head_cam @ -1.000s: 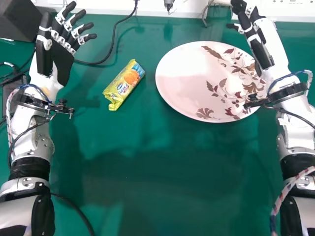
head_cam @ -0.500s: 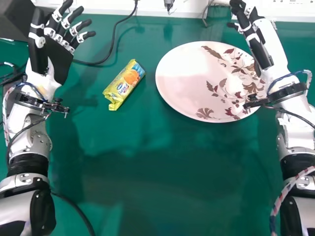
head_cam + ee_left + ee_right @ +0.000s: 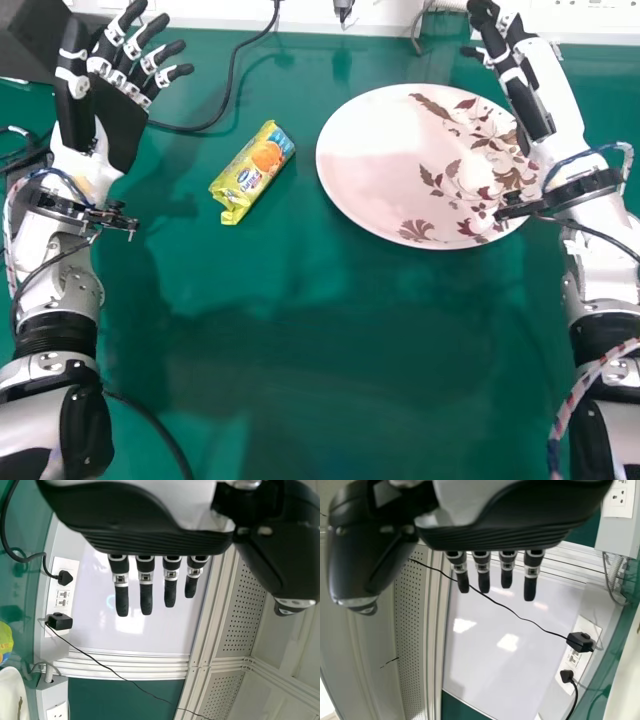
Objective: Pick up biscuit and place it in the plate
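Note:
The yellow biscuit packet (image 3: 252, 172) lies slanted on the green table in the head view, left of the pink floral plate (image 3: 400, 165). My left hand (image 3: 118, 110) is raised to the left of the packet, open and empty, its fingers spread away from me. Over the plate's right edge is my right hand (image 3: 530, 95), open and holding nothing. In the left wrist view my left hand (image 3: 145, 535) has straight fingers, with a bit of the packet (image 3: 5, 642) and the plate's edge (image 3: 12, 695) at the side. My right hand (image 3: 495, 535) shows straight fingers in the right wrist view.
A dark box (image 3: 35, 42) stands at the back left corner. A black cable (image 3: 232, 85) runs over the table from the back edge toward my left hand. White trunking (image 3: 400, 22) with sockets borders the table's back edge.
My left hand and forearm have shifted slightly to the left. The right arm, packet and plate are unmoved.

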Tool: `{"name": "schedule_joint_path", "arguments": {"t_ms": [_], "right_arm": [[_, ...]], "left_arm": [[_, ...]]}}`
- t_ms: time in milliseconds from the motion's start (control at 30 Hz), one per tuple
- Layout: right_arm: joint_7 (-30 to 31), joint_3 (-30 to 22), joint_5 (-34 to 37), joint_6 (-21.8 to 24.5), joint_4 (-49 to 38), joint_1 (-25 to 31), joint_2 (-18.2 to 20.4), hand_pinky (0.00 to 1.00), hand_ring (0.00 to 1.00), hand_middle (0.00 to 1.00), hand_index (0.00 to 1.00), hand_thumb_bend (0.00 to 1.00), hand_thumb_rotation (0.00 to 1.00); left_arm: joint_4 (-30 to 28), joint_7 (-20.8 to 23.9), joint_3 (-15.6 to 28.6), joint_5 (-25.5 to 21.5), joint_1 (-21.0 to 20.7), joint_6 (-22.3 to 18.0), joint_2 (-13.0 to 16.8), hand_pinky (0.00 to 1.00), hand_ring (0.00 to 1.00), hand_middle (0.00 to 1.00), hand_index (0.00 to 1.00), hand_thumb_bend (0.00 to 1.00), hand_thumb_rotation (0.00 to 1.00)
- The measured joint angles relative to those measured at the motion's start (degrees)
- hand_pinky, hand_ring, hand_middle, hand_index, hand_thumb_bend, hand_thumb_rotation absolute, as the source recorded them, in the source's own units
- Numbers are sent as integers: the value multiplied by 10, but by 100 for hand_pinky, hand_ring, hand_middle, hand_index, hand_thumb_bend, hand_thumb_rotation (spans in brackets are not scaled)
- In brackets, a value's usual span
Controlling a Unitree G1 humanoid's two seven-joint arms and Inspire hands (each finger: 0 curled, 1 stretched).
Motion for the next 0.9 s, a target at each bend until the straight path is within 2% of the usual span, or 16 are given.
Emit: {"name": "schedule_joint_path", "arguments": {"t_ms": [367,667,900], "right_arm": [[-1,1,0,0,0,0,0,86,97,100,99,84,32],[-1,2,0,0,0,0,0,86,97,100,100,89,33],[-2,3,-1,0,0,0,0,86,97,100,100,88,34]], "left_arm": [[12,3,1,2,-4,-2,0,78,86,94,98,84,57],[31,21,0,16,-10,-14,0,77,85,94,98,84,57],[55,22,1,24,-23,-20,0,78,85,93,97,85,57]]}}
